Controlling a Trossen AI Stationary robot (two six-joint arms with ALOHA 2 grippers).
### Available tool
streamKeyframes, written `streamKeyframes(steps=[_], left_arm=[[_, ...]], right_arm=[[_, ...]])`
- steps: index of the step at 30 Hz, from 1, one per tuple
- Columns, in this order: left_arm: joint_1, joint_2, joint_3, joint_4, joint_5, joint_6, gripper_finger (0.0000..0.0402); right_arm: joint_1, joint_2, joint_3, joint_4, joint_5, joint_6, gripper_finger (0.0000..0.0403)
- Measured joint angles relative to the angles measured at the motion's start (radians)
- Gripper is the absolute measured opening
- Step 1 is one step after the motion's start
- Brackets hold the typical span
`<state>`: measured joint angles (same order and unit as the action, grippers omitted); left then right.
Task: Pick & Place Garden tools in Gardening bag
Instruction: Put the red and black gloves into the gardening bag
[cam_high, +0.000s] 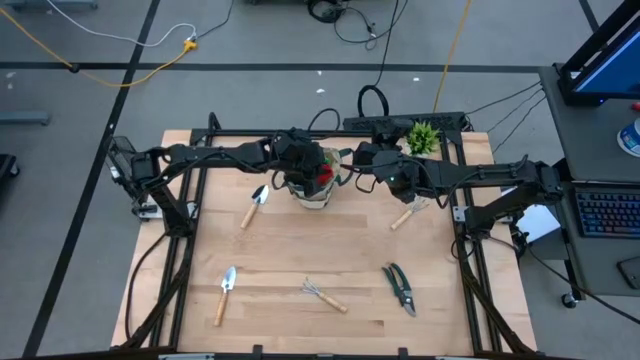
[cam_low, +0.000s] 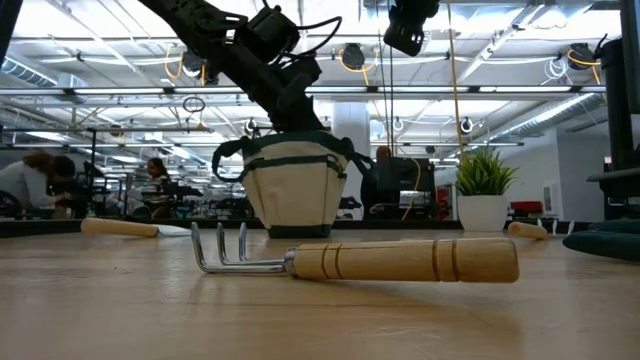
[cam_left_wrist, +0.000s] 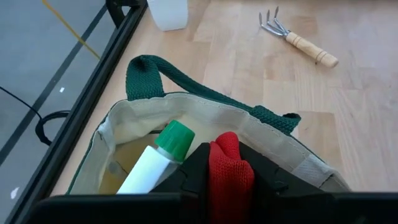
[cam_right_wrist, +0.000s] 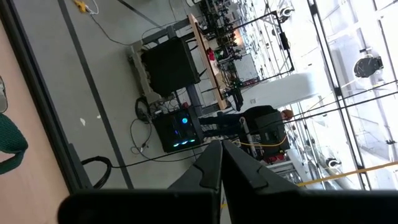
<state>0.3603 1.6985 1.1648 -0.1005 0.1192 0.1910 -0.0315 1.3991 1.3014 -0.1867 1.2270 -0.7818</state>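
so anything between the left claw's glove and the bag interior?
Nothing visible. The left claw is over the gardening bag's open mouth, with the red glove between its fingers and already inside the rim, beside the green-capped spray bottle. The right claw waits shut, aimed off the table.

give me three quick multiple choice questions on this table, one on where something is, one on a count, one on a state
1. Where is the left pincer?
A. over the bag's mouth
B. at the table's front edge
C. beside the shears

2. How many tools lie loose on the table?
A. two
B. five
C. eight

3. What state is the right pincer in?
A. wide open
B. shut on a trowel
C. shut, empty

Answers:
1 A: the bag opens right under it, with the red glove between its fingers.
2 B: two trowels, the hand fork, the rake and the shears.
3 C: its fingertips meet with nothing between.
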Motion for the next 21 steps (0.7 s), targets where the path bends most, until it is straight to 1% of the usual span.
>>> streamKeyframes(steps=[2, 4, 11, 14, 17, 21], left_arm=[[0.000, 0.000, 0.000, 0.000, -0.001, 0.009, 0.0071], [0.000, 0.000, 0.000, 0.001, -0.019, 0.010, 0.0086], [0.000, 0.000, 0.000, 0.000, -0.072, 0.011, 0.0184], [0.000, -0.006, 0.000, -0.002, -0.078, 0.011, 0.0218], [0.000, -0.025, 0.000, 0.008, -0.094, 0.011, 0.0239], [0.000, -0.056, 0.000, 0.015, -0.129, 0.011, 0.0249]], right_arm=[[0.000, 0.000, 0.000, 0.000, 0.000, 0.000, 0.0000], [0.000, 0.000, 0.000, 0.000, 0.000, 0.000, 0.0000], [0.000, 0.000, 0.000, 0.000, 0.000, 0.000, 0.0000], [0.000, 0.000, 0.000, 0.000, 0.000, 0.000, 0.0000], [0.000, 0.000, 0.000, -0.001, 0.000, -0.001, 0.0000], [0.001, 0.000, 0.000, -0.002, 0.000, -0.009, 0.0000]])
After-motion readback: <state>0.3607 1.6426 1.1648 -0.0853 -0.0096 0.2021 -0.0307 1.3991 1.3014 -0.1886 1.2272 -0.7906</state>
